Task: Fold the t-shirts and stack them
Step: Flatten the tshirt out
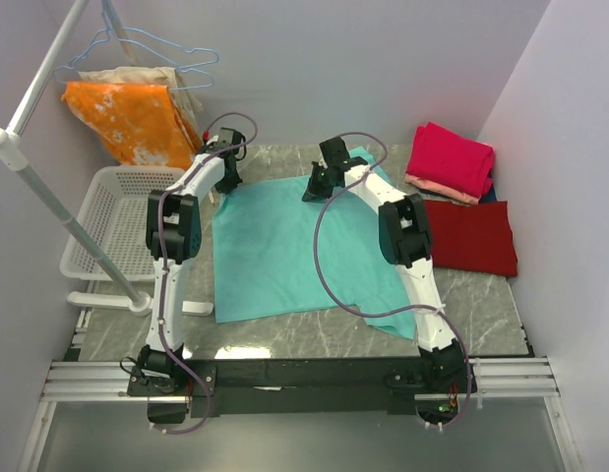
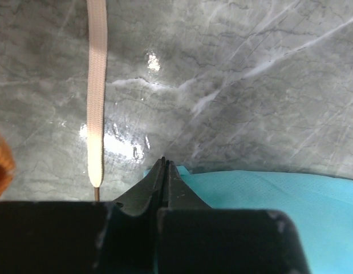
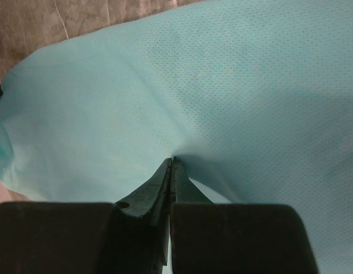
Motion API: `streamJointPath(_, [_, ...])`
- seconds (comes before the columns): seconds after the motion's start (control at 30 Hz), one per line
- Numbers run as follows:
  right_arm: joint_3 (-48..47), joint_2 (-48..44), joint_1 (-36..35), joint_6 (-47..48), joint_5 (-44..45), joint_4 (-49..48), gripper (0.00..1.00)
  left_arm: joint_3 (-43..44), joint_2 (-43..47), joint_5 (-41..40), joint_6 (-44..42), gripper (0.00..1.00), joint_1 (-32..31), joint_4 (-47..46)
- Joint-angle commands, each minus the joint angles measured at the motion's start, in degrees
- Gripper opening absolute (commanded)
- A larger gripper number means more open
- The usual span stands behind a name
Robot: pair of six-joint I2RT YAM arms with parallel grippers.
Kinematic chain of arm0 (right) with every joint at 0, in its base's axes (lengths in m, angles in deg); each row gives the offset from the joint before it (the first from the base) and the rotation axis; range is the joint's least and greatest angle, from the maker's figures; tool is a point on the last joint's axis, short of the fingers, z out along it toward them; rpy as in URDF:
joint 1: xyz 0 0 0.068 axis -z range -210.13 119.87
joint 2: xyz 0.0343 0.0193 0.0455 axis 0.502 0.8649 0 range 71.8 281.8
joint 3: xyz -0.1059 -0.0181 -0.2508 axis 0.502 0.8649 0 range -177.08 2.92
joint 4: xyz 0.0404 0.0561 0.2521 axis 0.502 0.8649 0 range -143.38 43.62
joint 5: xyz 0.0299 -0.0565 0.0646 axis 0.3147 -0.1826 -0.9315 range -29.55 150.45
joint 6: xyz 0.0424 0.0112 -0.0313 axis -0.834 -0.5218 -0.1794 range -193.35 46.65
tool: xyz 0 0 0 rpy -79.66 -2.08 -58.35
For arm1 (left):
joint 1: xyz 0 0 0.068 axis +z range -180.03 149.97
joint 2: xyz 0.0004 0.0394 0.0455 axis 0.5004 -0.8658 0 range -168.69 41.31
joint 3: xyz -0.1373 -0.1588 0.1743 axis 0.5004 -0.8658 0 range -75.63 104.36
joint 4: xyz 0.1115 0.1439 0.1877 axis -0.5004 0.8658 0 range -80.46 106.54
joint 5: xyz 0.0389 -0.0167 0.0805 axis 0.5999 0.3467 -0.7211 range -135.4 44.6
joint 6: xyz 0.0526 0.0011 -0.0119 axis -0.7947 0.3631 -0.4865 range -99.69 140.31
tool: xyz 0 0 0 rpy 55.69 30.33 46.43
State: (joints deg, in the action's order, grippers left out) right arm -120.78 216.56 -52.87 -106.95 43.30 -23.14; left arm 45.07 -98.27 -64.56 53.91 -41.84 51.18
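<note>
One teal cotton t-shirt (image 1: 274, 246) lies spread flat in the middle of the grey marble table (image 1: 481, 305). It forms a near-square panel whose long axis I cannot tell, with cloth lobes jutting at its far-right and near-right corners. The left gripper (image 1: 228, 179) has its fingers pressed together on the shirt's far-left corner, and the right gripper (image 1: 314, 192) is pinched on a pucker near the far-right edge. To the right are four more shirts: one dark red shirt (image 1: 471, 236) lying flat, and one folded magenta-pink shirt (image 1: 450, 157) stacked on one folded salmon shirt (image 1: 437, 187), with a dark blue one under them.
</note>
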Motion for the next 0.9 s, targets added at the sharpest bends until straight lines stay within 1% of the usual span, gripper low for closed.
streamJointPath(0.0, [-0.84,-0.37,0.06,-0.23,1.15,0.7,0.0,1.46,-0.68,-2.63,-0.39,0.01,0.3,2.21])
streamJointPath(0.23, [-3.57,2.44,0.77,-2.08,2.03,6.4,0.0,2.43,2.12,-7.2,1.46,0.01,1.18,2.47])
streamJointPath(0.47, [-2.78,2.1,1.74,-4.62,2.73,7.82,0.0,2.43,6.52,-10.2,1.82,0.01,2.58,1.42])
streamJointPath(0.87, [-2.42,1.83,2.09,-5.07,3.17,8.08,0.0,0.76,9.16,-13.27,1.55,0.01,3.2,1.24])
